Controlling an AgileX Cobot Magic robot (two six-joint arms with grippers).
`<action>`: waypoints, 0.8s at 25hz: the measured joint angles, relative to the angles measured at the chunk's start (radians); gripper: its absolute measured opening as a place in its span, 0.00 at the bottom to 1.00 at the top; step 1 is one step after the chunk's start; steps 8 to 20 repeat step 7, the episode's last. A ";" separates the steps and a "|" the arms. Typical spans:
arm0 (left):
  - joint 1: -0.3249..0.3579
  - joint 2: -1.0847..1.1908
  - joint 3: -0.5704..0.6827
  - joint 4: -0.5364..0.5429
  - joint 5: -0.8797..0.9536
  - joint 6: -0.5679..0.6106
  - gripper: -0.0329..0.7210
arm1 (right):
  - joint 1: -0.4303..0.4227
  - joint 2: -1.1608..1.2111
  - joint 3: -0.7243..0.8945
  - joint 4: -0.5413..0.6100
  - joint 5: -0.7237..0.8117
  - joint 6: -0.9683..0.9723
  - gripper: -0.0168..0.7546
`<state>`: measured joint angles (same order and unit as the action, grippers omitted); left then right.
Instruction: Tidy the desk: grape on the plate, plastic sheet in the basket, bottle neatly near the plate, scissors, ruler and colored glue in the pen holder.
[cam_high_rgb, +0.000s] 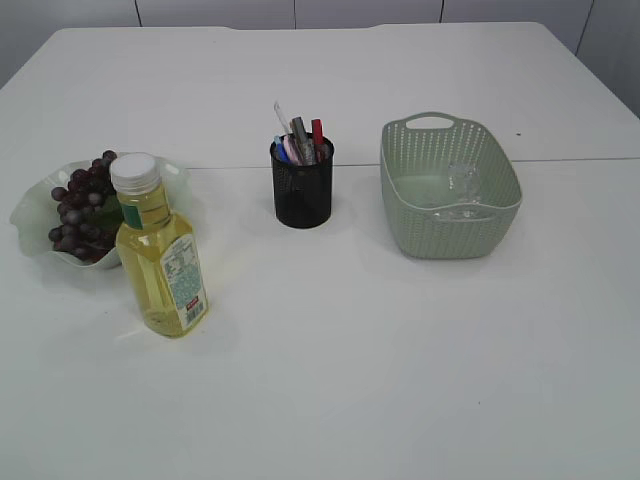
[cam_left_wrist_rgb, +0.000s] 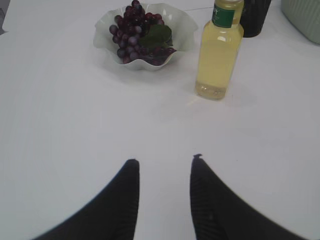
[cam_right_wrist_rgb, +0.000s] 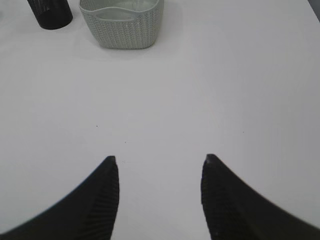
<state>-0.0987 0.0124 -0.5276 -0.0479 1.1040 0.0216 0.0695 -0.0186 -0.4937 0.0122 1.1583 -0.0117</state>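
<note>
Dark purple grape bunch (cam_high_rgb: 82, 205) heaped on a pale, wavy-edged plate (cam_high_rgb: 30, 212) at the left edge of the exterior frame, a green leaf tucked among the fruit. Just beside the plate, toward lower centre, an upright bottle (cam_high_rgb: 160, 250) of yellow liquid with white cap and green neck band, its base clear of the plate's rim in the left wrist frame. At centre frame, a black mesh pen holder (cam_high_rgb: 302, 185) crowded with upright items, among them red, grey and pink pieces too small to tell apart. To the right of it, well apart, a pale green woven-pattern basket (cam_high_rgb: 450, 190) with something clear and plastic-looking lying on its floor. All set on a white table (cam_high_rgb: 400, 350). In the left wrist frame, left gripper (cam_left_wrist_rgb: 165, 162) at bottom centre, its two black ribbed fingers (cam_left_wrist_rgb: 125, 200) parted with bare table between, holding nothing. In the right wrist frame, right gripper (cam_right_wrist_rgb: 159, 160) likewise low in frame, spread somewhat wider and empty, basket and pen holder along the top edge.
</note>
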 joint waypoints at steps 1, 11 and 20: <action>0.004 0.000 0.000 0.000 0.000 0.000 0.38 | 0.000 0.000 0.000 0.000 0.000 0.000 0.53; 0.024 0.000 0.000 -0.001 0.000 0.000 0.38 | 0.000 0.000 0.000 0.000 0.000 0.000 0.53; 0.024 0.000 0.000 -0.001 0.000 0.000 0.38 | 0.000 0.000 0.000 0.000 0.000 0.000 0.53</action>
